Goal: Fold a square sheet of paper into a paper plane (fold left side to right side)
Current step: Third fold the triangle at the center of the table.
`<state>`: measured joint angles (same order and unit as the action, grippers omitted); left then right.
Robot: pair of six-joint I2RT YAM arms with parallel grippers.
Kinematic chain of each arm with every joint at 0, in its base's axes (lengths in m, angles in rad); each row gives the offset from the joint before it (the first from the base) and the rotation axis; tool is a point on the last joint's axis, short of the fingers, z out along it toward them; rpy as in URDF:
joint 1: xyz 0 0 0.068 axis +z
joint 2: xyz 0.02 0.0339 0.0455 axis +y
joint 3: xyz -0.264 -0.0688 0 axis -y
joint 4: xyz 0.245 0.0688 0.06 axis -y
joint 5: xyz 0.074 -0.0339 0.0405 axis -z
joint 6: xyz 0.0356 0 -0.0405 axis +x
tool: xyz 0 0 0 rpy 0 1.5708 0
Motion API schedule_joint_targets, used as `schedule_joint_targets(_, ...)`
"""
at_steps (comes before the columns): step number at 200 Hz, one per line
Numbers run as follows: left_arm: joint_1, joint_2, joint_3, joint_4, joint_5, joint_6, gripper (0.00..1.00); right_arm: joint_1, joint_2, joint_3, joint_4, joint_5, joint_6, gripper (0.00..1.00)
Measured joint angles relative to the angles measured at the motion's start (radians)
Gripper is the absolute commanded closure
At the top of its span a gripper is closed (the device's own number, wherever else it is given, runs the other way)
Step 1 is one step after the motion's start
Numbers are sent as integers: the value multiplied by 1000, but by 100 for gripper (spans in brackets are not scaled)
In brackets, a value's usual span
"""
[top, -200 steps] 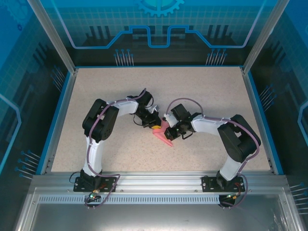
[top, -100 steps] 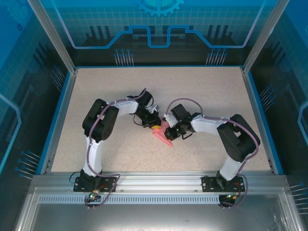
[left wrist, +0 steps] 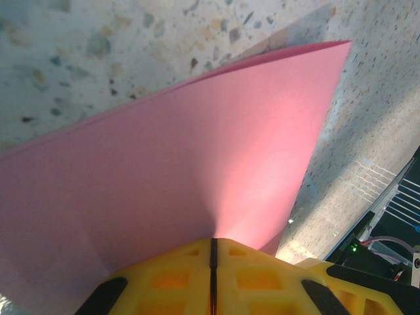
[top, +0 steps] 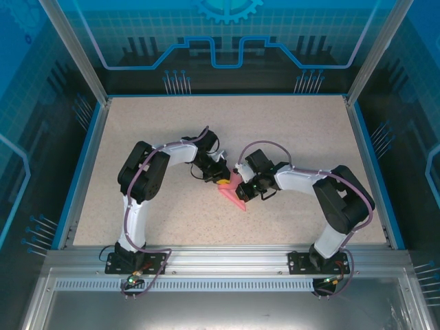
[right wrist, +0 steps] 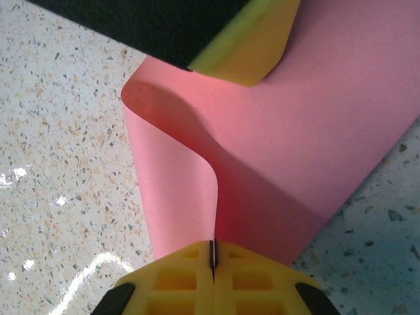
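From where I stand, the left arm (top: 141, 175) has not budged in the last second, and its left gripper (top: 221, 180) sits where it was, near the middle of the speckled table (top: 289, 137). In the left wrist view that gripper (left wrist: 213, 244) has its yellow fingers pressed flat together with the pink sheet of paper (left wrist: 197, 164) pinched in the seam, the paper fanning away from them over the tabletop to a sharp corner. From above, the pink sheet of paper (top: 235, 197) lies between the two wrists as a small pointed shape, its tip aimed toward the near edge, much as it was a moment ago. Just to its right, the right gripper (top: 242, 187) has crept a touch nearer the sheet, and the right arm (top: 340, 196) has swung its elbow slightly outward. Seen from the right wrist, the right gripper (right wrist: 212, 254) is also clamped tight on an edge of the paper (right wrist: 295, 144), which curls up in a soft loop on the left and lies flat on the right, while the other gripper's yellow finger (right wrist: 246, 56) presses on the sheet's far side. On the blue rear panel (top: 230, 41) there is a gear emblem over circuit-like lines.
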<state>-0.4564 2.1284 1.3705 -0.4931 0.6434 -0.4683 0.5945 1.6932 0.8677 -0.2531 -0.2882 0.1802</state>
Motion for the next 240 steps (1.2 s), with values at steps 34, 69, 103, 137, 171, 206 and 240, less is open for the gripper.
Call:
schedule_joint_targets(34,0,0,0,0,0,0,91,0,25,3,-2,0,0,100)
schedule_joint_targets(69,0,0,0,0,0,0,91,0,37,17,-6,-1,0,100)
schedule_joint_targets(103,0,0,0,0,-1,0,90,0,39,19,-8,-1,0,100)
schedule_joint_targets(137,0,0,2,-2,-1,1,85,0,41,23,-13,-1,0,100)
schedule_joint_targets(171,4,-5,15,-33,-10,8,79,0,42,23,-15,0,0,100)
schedule_joint_targets(206,36,-39,60,-94,-24,39,72,1,42,23,-16,0,0,100)
schedule_joint_targets(240,77,-145,59,-105,-33,61,84,2,42,23,-16,0,0,100)
